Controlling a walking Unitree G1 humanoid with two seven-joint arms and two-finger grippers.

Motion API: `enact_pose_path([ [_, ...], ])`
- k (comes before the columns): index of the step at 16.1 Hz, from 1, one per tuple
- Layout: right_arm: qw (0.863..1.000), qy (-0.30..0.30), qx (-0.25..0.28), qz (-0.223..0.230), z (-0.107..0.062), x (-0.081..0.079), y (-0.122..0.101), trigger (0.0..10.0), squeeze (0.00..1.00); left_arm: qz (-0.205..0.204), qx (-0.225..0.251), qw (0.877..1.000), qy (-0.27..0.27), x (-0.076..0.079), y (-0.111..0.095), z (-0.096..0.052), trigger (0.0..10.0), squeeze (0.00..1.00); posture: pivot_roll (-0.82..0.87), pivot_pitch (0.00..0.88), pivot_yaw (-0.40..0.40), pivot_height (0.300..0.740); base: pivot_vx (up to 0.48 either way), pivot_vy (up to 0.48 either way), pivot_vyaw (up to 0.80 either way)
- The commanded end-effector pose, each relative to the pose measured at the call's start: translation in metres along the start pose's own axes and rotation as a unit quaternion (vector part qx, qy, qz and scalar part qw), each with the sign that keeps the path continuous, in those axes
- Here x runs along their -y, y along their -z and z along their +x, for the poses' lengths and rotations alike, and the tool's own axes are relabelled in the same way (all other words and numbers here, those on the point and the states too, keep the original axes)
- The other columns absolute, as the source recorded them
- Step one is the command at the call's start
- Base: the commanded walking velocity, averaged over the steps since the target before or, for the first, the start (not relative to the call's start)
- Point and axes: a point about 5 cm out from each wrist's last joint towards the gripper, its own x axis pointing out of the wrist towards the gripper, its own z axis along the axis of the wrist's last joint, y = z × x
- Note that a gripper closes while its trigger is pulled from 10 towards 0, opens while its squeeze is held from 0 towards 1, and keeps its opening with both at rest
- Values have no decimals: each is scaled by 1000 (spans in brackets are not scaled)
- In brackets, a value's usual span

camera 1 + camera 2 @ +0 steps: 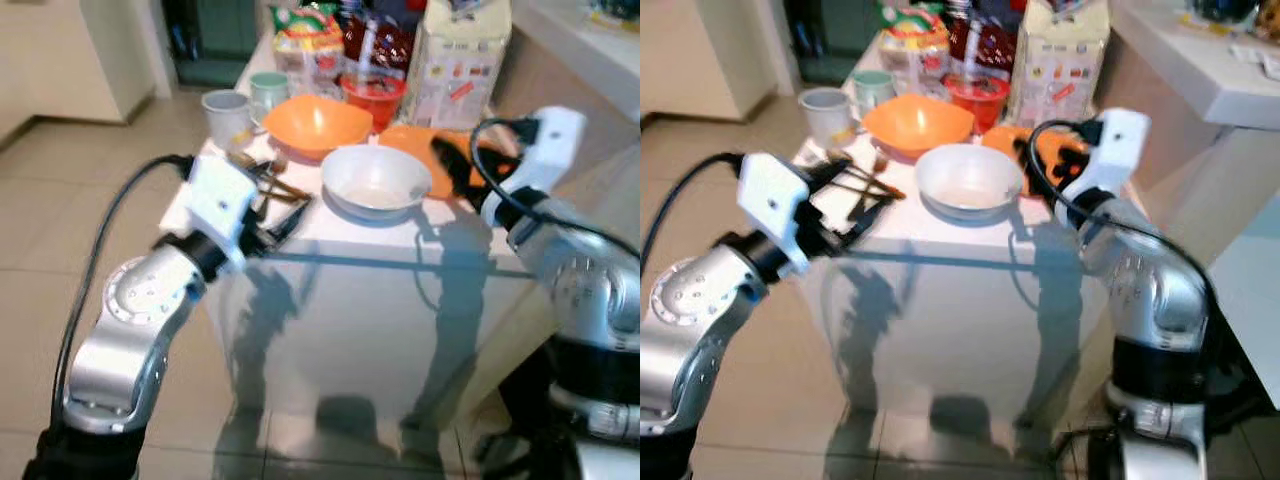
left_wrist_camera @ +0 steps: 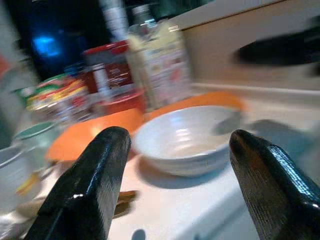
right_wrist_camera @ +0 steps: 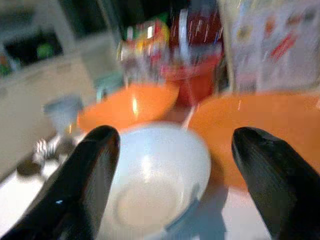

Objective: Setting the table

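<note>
Here, view by view.

Head views, table: a small white table [image 1: 350, 240] carries the dishes and a crowd of packages at its far end.
Head views, bowls: three in all; one white bowl [image 1: 376, 180] upright near the front edge, mouth up; one orange bowl [image 1: 317, 124] just behind it on the left; one orange bowl or plate [image 1: 425, 150], partly hidden, touching the white one on the right.
Head views, cups: two, a white mug [image 1: 227, 113] and a pale green mug [image 1: 268, 90], side by side at the far left corner.
Head views, cutlery: a loose bunch [image 1: 862, 180] on the left part of the table, long axes running roughly left to right; count cannot be told.
Head views, left gripper [image 1: 285, 222]: at the table's left front edge, pointing right toward the white bowl; fingers apart, empty.
Head views, right gripper [image 1: 455, 165]: over the right orange dish, pointing left.

Left wrist view: two black fingers [image 2: 87, 187] spread wide, the white bowl [image 2: 187, 140] between them, farther off.

Right wrist view: fingers [image 3: 80, 185] spread wide, holding nothing; white bowl [image 3: 155, 180] below and between, blurred.
</note>
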Motion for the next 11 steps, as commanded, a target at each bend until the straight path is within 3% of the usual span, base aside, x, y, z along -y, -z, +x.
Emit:
enact_pose_path([
  [1,999,4,-42,23,6,4,6,10000,1000,-6,1,999,48,9,-4,2,10000,0,-12,0,-34,740,0,0,0],
  [2,997,18,-59,47,15,8,8,10000,1000,-10,-1,997,75,15,-4,4,10000,0,-26,0,-26,740,0,0,0],
  [4,992,59,-86,71,26,16,14,10000,1000,-10,-7,997,71,15,-3,7,10000,0,-26,0,-26,740,0,0,0],
  [5,990,61,-96,80,28,17,15,10000,851,-10,-7,997,73,15,-3,7,10000,0,-26,0,-26,740,0,0,0],
  [6,986,56,-111,112,34,17,19,10000,0,-11,-7,997,76,16,-4,7,10000,0,-22,0,-29,740,0,0,0],
  [8,975,49,-142,164,43,18,28,10000,0,-9,-10,997,81,16,-4,6,10000,0,-13,0,-37,740,0,0,0],
  [11,965,45,-168,198,48,17,37,10000,0,-9,-14,997,76,15,-3,6,10000,0,-9,0,-40,740,0,0,0],
])
